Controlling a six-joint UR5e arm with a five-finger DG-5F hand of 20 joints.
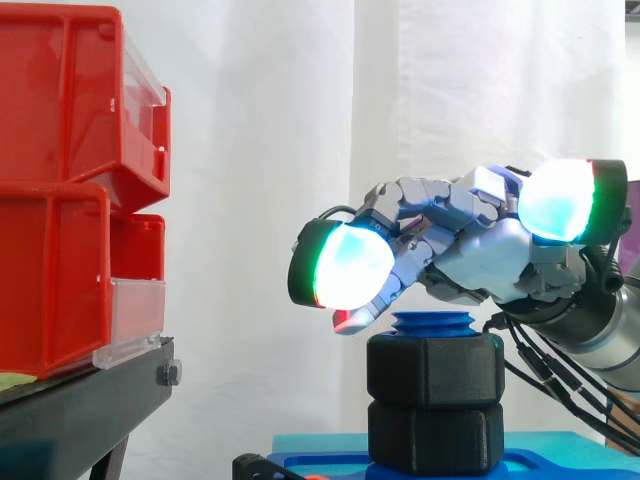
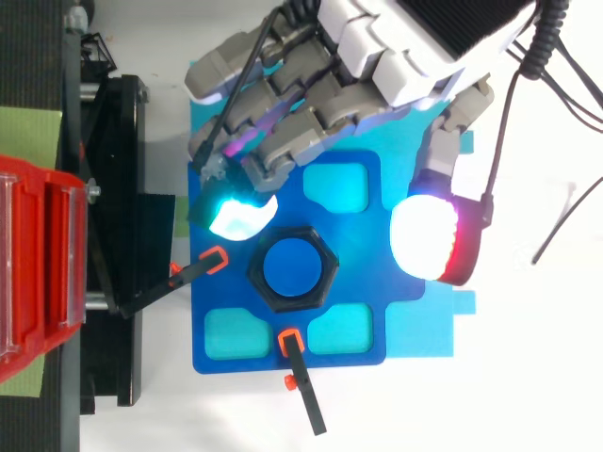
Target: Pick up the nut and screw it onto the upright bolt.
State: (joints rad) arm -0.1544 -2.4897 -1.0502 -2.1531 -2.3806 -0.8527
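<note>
On the upright blue bolt (image 1: 432,322) sits the black nut (image 1: 435,368), stacked over a lower nut (image 1: 435,437). Just above, the hand (image 1: 480,258) hovers spread wide, holding nothing, glowing pads (image 2: 240,218) flanking the nut.

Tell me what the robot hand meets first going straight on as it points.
Probably the red drawers, ahead of the robot hand; depth is unclear; it may skim past.

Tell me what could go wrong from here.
1. One fingertip of the hand sits level with the bolt top; it may snag there instead of meeting the nut.
2. The fingers are spread wide of the nut, so closing unevenly could slip off it.
</note>
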